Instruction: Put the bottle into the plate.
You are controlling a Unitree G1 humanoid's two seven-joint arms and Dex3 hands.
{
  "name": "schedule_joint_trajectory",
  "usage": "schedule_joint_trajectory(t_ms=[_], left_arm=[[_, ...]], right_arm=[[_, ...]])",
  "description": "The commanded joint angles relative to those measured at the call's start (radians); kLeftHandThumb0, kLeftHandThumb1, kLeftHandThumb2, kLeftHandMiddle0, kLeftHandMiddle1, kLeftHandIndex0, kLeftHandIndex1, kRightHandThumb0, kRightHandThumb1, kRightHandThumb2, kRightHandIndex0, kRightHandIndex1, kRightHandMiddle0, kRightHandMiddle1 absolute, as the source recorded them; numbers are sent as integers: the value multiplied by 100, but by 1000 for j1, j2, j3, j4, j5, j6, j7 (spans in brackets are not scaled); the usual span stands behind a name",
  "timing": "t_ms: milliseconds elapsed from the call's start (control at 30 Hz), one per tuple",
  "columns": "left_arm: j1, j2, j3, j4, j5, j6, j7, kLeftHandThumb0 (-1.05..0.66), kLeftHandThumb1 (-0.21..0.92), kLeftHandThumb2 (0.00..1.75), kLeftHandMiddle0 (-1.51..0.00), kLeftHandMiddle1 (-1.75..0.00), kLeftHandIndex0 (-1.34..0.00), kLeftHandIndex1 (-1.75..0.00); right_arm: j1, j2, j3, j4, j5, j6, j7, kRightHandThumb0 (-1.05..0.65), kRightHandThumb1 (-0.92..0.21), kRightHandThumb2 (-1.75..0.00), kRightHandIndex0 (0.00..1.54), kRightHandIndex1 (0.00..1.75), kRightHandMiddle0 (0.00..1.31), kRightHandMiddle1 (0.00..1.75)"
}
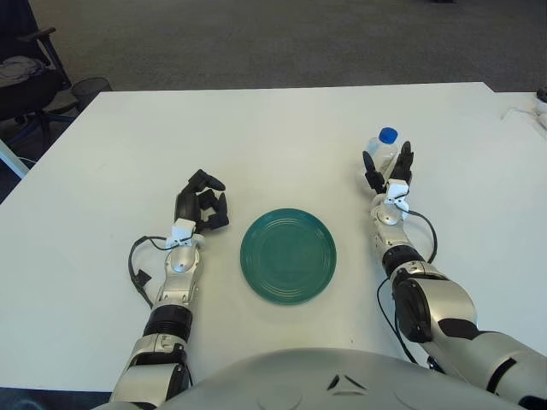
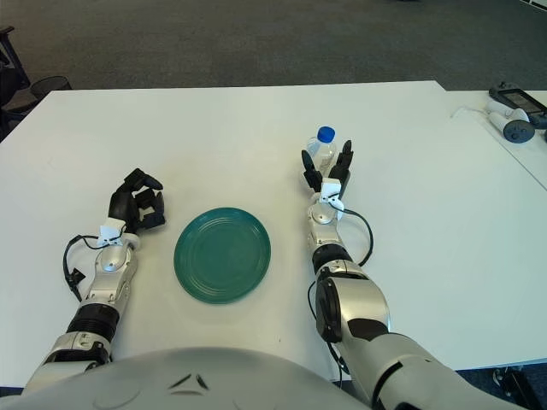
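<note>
A small clear bottle (image 1: 385, 148) with a blue cap stands upright on the white table, right of centre. My right hand (image 1: 389, 168) is just in front of it. Its fingers are spread, pointing forward on either side of the bottle's lower part, and are not closed on it. A round teal plate (image 1: 288, 254) lies empty on the table in front of me, left of and nearer than the bottle. My left hand (image 1: 202, 202) shows left of the plate, with its fingers curled and holding nothing.
A dark office chair (image 1: 26, 77) and a wire bin (image 1: 90, 88) stand on the floor past the table's far left corner. A grey device with a cable (image 2: 513, 120) lies on a neighbouring table at far right.
</note>
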Motion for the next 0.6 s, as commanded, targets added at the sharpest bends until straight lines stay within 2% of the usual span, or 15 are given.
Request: schedule_joint_trajectory(t_ms=[0, 567], left_arm=[[57, 8, 10, 42, 4, 26, 2, -48, 30, 134, -118, -175, -62, -175], [54, -2, 17, 45, -27, 26, -11, -47, 31, 132, -116, -175, -61, -175]], right_arm=[[42, 4, -12, 60, 25, 65, 14, -99, -92, -24, 1, 0, 0, 0], [9, -11, 30, 88, 0, 83, 99, -99, -92, -22, 0, 0, 0, 1]])
